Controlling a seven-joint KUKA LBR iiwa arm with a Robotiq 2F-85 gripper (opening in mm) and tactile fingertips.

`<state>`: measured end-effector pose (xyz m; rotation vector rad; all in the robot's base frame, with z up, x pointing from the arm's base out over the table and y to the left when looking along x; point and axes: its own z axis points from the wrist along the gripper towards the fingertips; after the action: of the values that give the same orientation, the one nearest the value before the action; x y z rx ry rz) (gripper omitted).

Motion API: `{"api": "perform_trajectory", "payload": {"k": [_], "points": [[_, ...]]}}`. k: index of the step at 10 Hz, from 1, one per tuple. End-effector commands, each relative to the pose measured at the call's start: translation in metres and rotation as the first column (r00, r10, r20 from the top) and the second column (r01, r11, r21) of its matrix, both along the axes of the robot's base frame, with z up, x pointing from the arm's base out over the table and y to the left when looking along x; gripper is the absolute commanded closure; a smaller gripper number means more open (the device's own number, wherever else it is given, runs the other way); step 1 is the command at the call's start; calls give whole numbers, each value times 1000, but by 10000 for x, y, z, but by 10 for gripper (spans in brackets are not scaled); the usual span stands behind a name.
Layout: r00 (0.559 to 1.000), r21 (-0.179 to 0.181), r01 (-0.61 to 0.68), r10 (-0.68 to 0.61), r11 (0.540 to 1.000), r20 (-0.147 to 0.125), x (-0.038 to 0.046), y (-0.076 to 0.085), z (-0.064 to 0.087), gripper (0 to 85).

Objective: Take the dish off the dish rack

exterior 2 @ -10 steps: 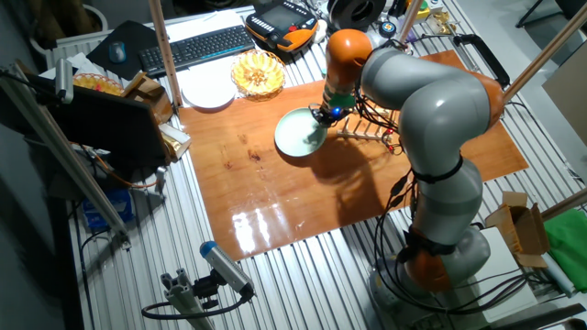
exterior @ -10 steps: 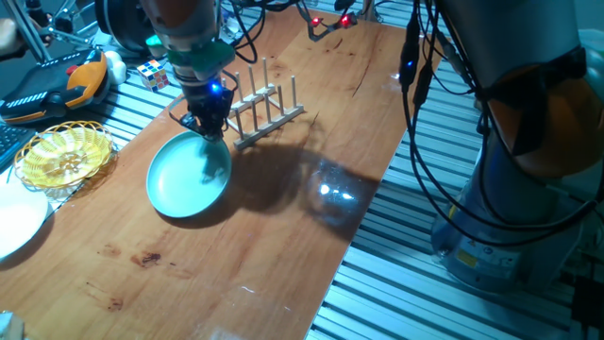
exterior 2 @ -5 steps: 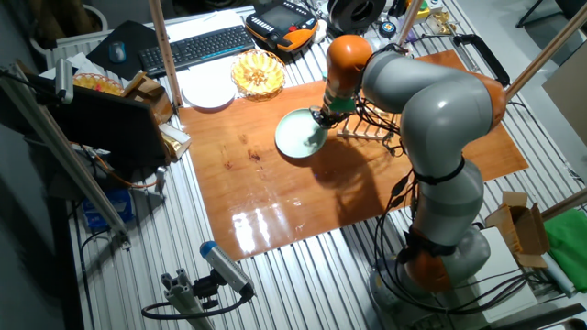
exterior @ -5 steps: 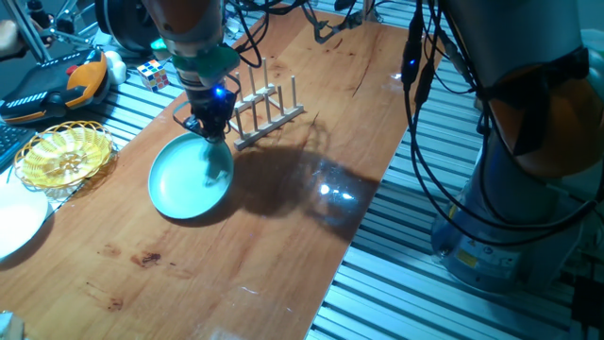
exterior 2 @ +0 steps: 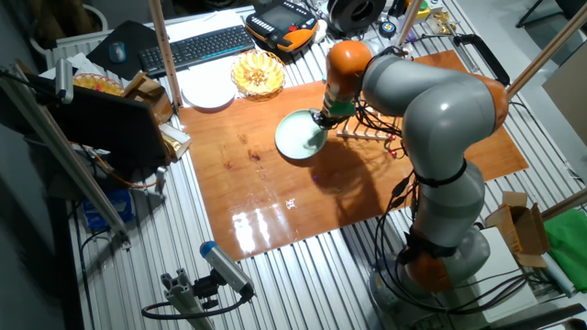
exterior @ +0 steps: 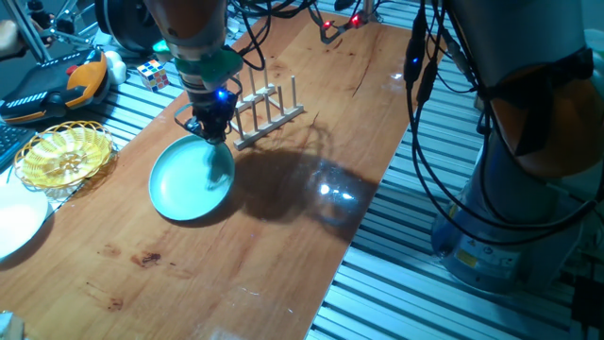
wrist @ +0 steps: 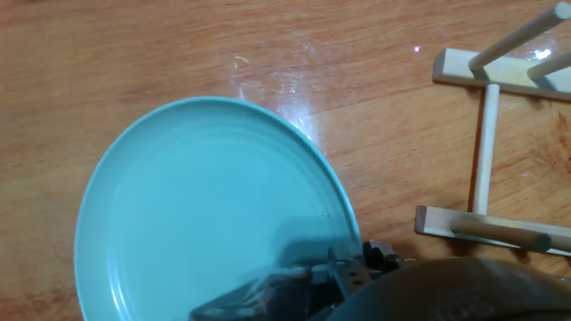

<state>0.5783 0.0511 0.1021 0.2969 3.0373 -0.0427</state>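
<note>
Round turquoise dish [exterior: 189, 179] with rim clamped by hand [exterior: 211, 133] above table, beside dish rack [exterior: 266, 111]

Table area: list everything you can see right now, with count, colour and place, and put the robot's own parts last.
dish: 1, light turquoise, rim held above the table beside the rack
dish rack: 1, light wood, behind the dish, no plate in it
table: 1, brown wood
basket: 1, yellow woven, off the table's edge
white plate: 1, next to the basket
keyboard: 1, black, far side
puzzle cube: 1, multicoloured, behind the rack
cardboard box: 1, brown, by the robot's base
gripper: 1, dark, at the dish's rim nearest the rack; it is shut
arm: 1, grey and orange
</note>
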Motion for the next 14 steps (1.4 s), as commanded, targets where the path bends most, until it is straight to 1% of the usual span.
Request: {"api": "perform_trajectory", "payload": {"k": [1, 5, 6, 8, 10, 11, 12, 13, 14], "points": [[1000, 0, -2, 2, 1000, 2, 1, 1, 2, 720], [1000, -8, 1, -1, 1000, 8, 16, -2, 19, 700], [1000, -15, 4, -3, 1000, 10, 18, -1, 24, 690], [1000, -18, 7, -6, 1000, 13, 20, -2, 26, 670], [1000, -19, 11, -11, 1000, 13, 28, -3, 57, 670], [1000, -18, 17, -17, 1000, 9, 38, -6, 123, 673], [1000, -24, 27, -27, 999, 0, 49, -12, 229, 677], [999, -39, 30, -31, 999, -8, 53, -16, 343, 680], [999, -36, 37, -38, 999, -22, 57, -31, 458, 683]]}}
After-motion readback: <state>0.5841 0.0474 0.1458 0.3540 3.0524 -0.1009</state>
